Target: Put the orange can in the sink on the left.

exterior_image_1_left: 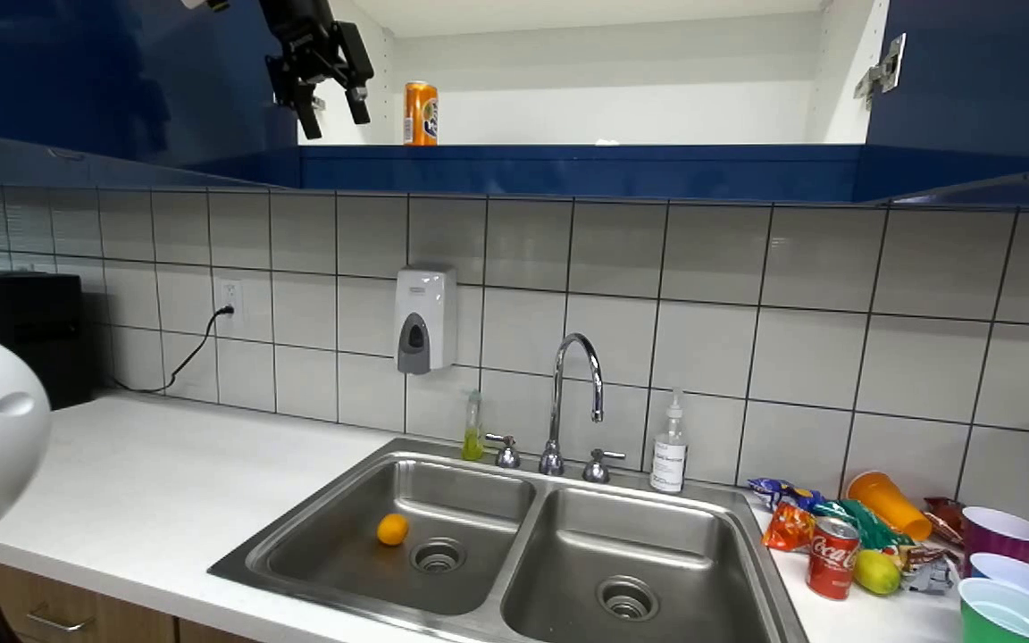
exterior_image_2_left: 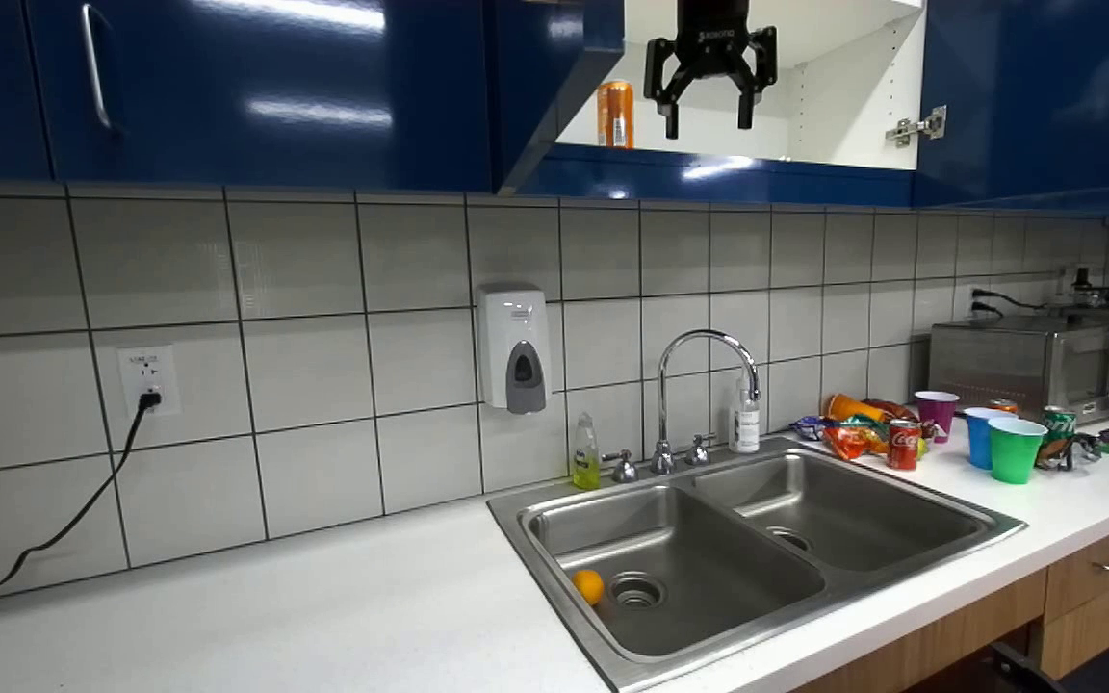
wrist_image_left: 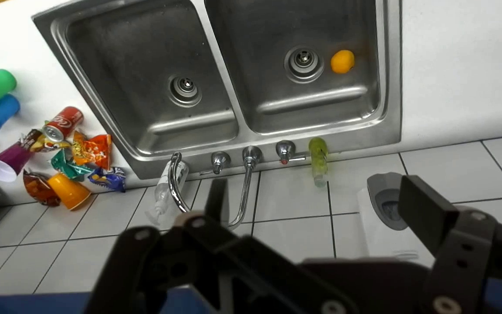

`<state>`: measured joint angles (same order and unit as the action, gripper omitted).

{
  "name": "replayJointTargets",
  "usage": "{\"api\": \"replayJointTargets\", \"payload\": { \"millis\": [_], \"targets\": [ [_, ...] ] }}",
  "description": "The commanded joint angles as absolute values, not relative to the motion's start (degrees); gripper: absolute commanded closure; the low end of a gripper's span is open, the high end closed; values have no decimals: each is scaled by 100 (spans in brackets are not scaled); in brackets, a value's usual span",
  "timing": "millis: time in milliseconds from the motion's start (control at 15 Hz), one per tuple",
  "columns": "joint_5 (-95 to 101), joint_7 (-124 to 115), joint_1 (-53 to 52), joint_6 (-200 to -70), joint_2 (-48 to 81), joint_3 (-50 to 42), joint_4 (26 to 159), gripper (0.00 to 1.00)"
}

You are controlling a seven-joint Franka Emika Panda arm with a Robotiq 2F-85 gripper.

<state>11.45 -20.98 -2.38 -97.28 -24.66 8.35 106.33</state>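
Note:
The orange can (exterior_image_1_left: 421,113) stands upright on the shelf of the open blue cabinet above the sink; it also shows in an exterior view (exterior_image_2_left: 615,114). It is out of view in the wrist view. The sink's left basin (exterior_image_1_left: 345,567) shows in both exterior views (exterior_image_2_left: 718,597); in the wrist view the basin (wrist_image_left: 264,30) appears at the upper right. My gripper (exterior_image_1_left: 334,127) is open and empty, pointing down in front of the cabinet, apart from the can. Its spread fingers show in an exterior view (exterior_image_2_left: 709,131) and in the wrist view (wrist_image_left: 316,207).
An orange fruit (exterior_image_1_left: 392,530) lies in the left basin beside the drain. The faucet (exterior_image_1_left: 559,402), soap dispenser (exterior_image_1_left: 426,320) and green bottle (exterior_image_1_left: 472,427) stand behind the sink. The cabinet's blue lower edge (exterior_image_1_left: 568,170) lies below the can. Cups and a red can (exterior_image_1_left: 833,558) stand right of the sink.

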Motion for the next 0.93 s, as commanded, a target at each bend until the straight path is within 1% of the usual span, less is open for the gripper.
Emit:
{"api": "replayJointTargets", "payload": {
  "millis": [0,400,867],
  "targets": [
    [1317,-2294,-81,-9804,-2355,943,10267,0],
    [1484,-2348,54,-9965,-2028,910,9744,0],
    [1794,-2324,68,-10332,-1352,899,9027,0]
  ]
}}
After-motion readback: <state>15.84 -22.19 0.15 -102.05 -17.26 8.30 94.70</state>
